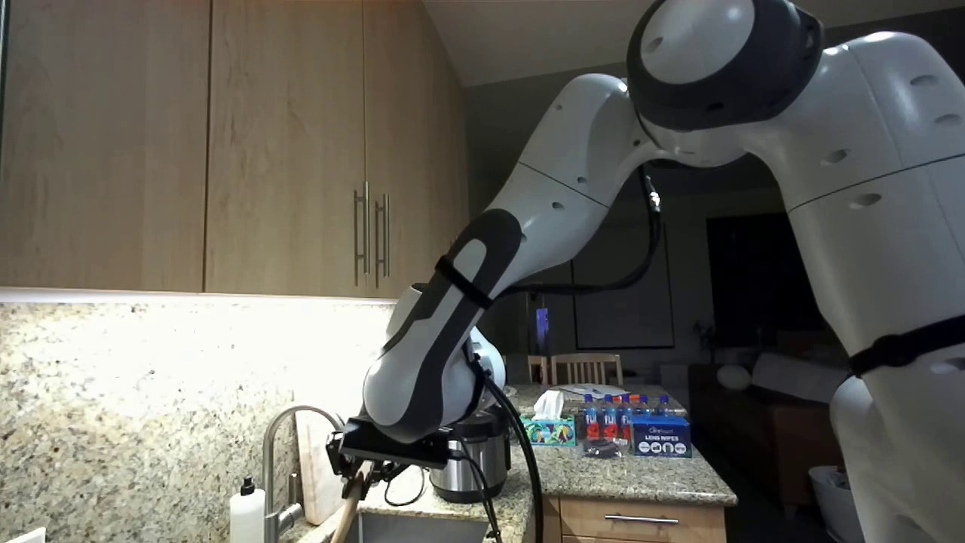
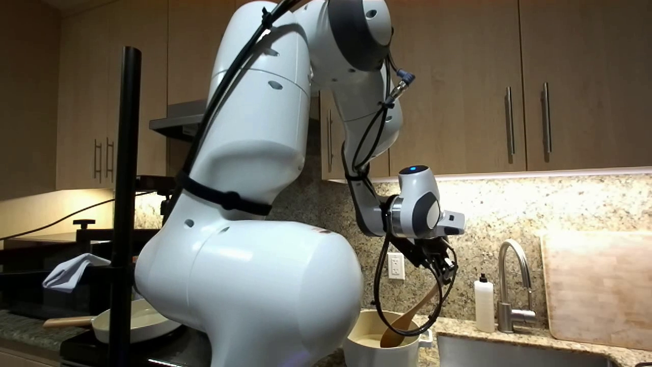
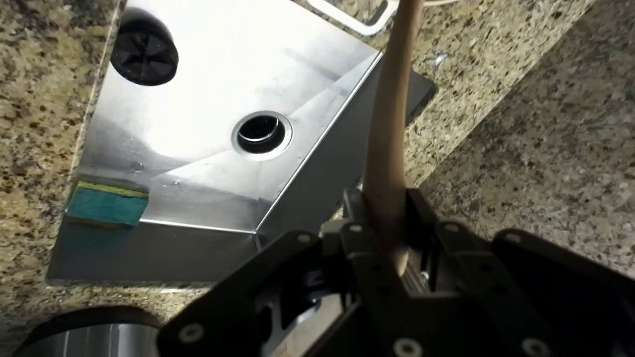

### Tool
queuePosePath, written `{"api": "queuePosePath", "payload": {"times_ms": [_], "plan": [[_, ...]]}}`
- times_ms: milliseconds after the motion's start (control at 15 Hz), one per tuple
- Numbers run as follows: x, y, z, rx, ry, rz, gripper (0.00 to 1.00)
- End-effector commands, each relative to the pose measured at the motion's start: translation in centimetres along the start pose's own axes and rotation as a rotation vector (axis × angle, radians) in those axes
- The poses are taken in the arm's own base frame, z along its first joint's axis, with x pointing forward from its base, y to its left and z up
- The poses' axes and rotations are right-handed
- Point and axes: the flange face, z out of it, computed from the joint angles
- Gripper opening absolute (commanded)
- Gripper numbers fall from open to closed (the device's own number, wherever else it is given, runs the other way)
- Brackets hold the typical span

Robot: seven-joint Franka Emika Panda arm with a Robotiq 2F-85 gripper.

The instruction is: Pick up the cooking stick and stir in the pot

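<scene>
Exterior view: gripper [image 2: 446, 274] holds the wooden spoon [image 2: 403, 322] tilted inside the pot [image 2: 378, 358]

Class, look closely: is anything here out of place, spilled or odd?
One thing, mildly: in the sink, a black round piece sits apart from the open drain, perhaps a loose drain guard. No clear spill shows, and the wooden spoon slants into the pot, as stirring needs.
</scene>
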Motion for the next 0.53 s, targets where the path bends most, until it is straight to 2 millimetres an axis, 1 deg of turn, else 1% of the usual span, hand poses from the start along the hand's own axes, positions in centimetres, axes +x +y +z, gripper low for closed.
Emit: {"api": "queuePosePath", "payload": {"times_ms": [0, 133, 467], "plan": [[1.0, -1.6, 0.4, -0.030, 0.030, 0.022, 0.09], [1.2, -2.8, 1.1, -0.056, 0.026, 0.017, 0.09], [-0.2, -6.6, 3.1, -0.100, -0.050, -0.040, 0.09]]}}
